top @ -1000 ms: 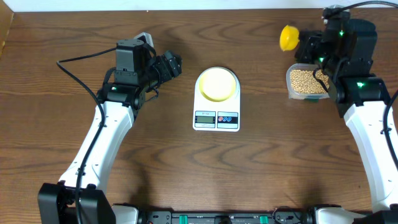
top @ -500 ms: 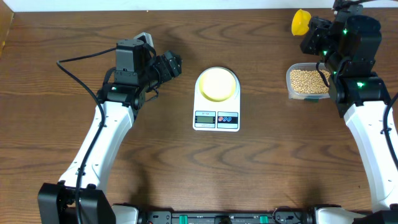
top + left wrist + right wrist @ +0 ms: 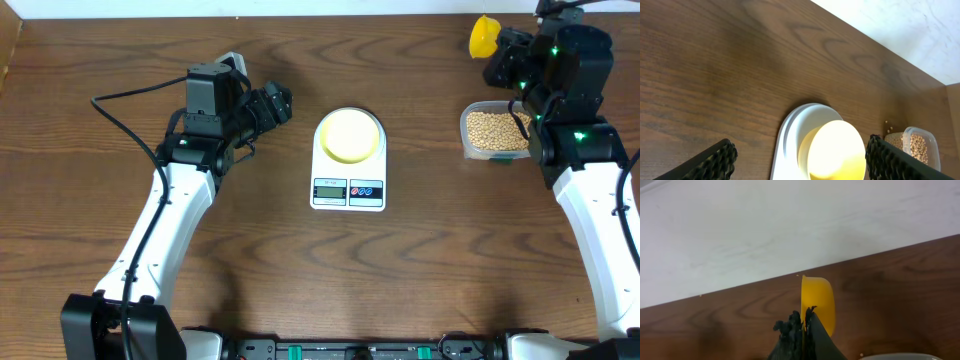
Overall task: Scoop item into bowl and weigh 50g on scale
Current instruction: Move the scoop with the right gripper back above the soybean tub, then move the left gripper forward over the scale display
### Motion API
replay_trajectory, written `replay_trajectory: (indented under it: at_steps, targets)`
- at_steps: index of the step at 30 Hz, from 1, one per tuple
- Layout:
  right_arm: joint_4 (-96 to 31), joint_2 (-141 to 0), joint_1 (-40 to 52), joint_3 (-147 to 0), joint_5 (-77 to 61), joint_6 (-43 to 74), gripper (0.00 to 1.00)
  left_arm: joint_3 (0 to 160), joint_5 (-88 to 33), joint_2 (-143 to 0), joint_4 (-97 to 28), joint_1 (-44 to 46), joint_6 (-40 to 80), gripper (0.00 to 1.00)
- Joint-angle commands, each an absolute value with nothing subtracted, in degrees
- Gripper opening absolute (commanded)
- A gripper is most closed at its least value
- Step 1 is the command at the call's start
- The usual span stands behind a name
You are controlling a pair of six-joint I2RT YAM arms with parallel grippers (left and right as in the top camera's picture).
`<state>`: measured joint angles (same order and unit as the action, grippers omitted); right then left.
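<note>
The right gripper [image 3: 802, 326] is clenched on the yellow scoop [image 3: 818, 300] and holds it at the far edge of the table [image 3: 420, 270], behind the clear container [image 3: 466, 148] of beans [image 3: 487, 128]. The left gripper [image 3: 283, 102] is spread wide and holds nothing. It is left of the scale [image 3: 348, 190], on which the bowl [image 3: 348, 135] sits.

I read bright, even light, soft shadows; bowl [image 3: 836, 150] glares, blown out at 6 o'clock, left wrist.
</note>
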<state>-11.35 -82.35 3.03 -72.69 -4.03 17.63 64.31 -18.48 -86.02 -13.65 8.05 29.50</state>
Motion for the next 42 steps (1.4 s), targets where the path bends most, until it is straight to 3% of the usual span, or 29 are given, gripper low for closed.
replay_trajectory:
  at_steps: [1,20,29,42]
  targets:
    - [-12.01,-81.71,2.66,-73.38,-3.33,18.44,0.01,64.73,-17.89,-85.19,-13.67,8.12,28.1,0.85]
    - [-11.07,-81.71,2.66,-73.38,-3.31,18.41,0.01,64.73,-17.96,-85.19,-16.51,8.12,27.73,0.84]
    - [-9.87,-81.76,2.66,-73.38,-3.31,18.44,0.01,64.73,-26.5,-85.17,-16.25,8.14,12.14,0.84]
    - [-9.87,-81.78,2.66,-73.38,-3.33,18.44,0.01,64.73,-26.33,-83.4,-16.01,12.01,-0.51,0.85]
